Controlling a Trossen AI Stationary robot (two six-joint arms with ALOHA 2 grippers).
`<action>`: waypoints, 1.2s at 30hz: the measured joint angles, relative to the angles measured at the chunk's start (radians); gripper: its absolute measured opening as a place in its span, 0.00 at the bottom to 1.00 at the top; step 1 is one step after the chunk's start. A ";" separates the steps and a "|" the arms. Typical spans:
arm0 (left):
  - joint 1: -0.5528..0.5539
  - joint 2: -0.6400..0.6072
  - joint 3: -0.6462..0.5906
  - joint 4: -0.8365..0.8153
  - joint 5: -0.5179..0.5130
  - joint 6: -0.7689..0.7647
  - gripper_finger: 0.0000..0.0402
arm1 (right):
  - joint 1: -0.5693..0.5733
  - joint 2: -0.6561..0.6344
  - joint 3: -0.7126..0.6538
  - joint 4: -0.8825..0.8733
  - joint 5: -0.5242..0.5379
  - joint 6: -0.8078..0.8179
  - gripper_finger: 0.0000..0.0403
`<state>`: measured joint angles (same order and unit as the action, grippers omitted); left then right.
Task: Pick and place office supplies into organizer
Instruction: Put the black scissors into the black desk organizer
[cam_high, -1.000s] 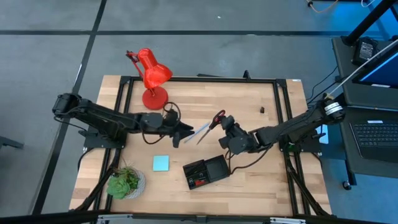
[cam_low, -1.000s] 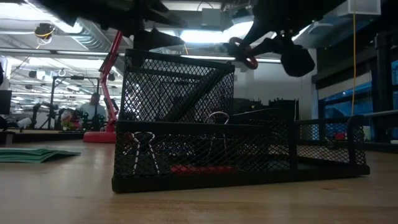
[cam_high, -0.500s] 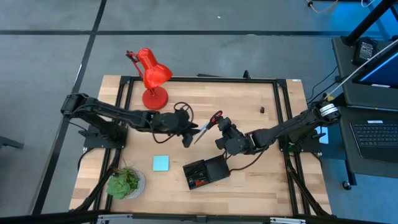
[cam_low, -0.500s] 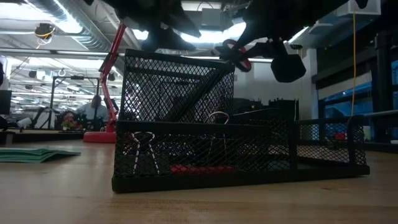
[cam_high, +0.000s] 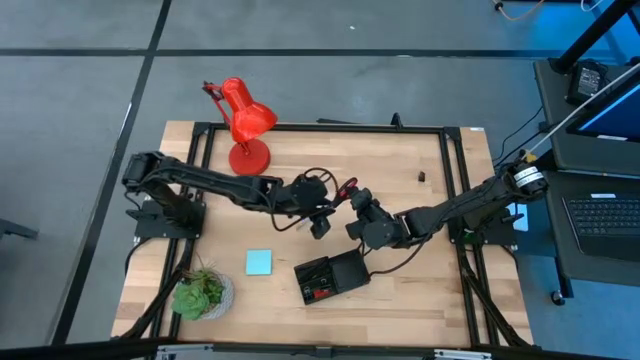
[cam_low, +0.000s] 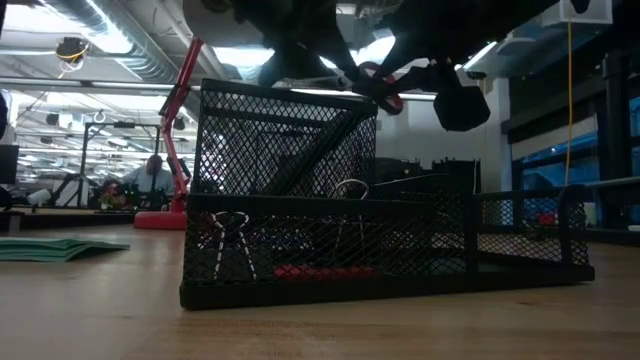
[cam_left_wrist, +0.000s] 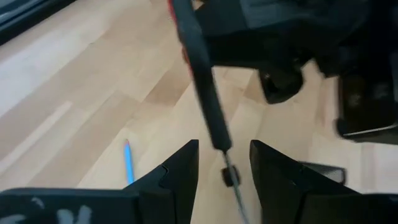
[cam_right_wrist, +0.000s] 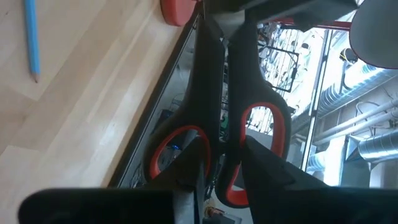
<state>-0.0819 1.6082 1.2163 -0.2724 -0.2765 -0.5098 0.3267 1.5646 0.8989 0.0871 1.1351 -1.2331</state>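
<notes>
Gripping scissors (cam_right_wrist: 217, 118), right end effector (cam_high: 355, 203); left end effector (cam_high: 318, 222) open.

- No text, label, brand, number or sign can be read in any of the views.
</notes>
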 joint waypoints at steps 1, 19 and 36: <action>0.002 0.012 0.013 -0.012 -0.008 0.000 0.35 | 0.000 0.000 0.000 0.001 0.000 0.000 0.19; 0.043 0.065 0.059 -0.008 -0.008 0.000 0.28 | 0.000 0.000 0.000 0.007 0.000 0.028 0.20; 0.039 0.065 0.058 -0.009 0.002 0.086 0.07 | 0.005 -0.002 0.000 0.004 0.003 0.078 0.28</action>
<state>-0.0432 1.6730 1.2743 -0.2812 -0.2741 -0.4236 0.3313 1.5631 0.8989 0.0910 1.1384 -1.1550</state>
